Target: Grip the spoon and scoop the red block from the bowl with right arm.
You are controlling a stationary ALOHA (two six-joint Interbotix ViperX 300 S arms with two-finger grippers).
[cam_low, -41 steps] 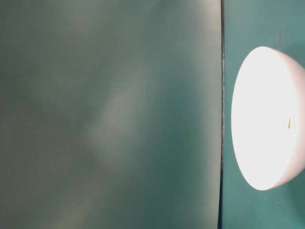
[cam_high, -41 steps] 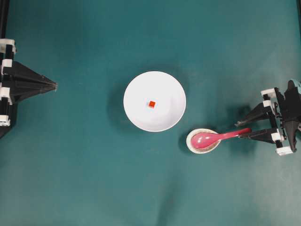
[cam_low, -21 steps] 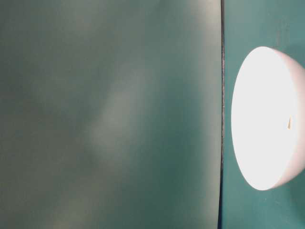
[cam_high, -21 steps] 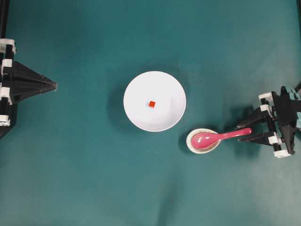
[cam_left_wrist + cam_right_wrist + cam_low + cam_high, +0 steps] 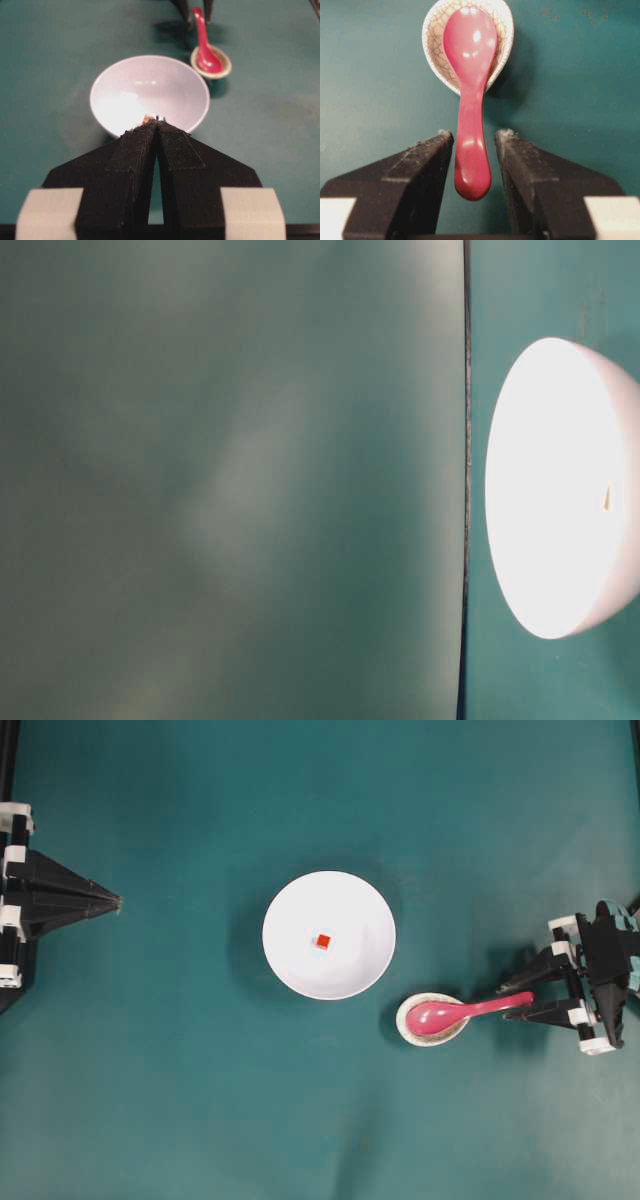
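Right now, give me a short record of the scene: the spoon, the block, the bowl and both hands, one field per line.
spoon: pink spoon, scoop resting in the small speckled dish, handle sticking out between the right hand's fingers
red block: red block lying inside the bowl
bowl: white bowl, mid-table, beside the dish
right hand: right hand open, straddling the handle, not yet gripping
left hand: left hand shut, empty, pointing at the bowl

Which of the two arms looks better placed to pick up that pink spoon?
The right. Its gripper is open with the spoon handle between the fingers; the left gripper sits shut, far across the bowl.
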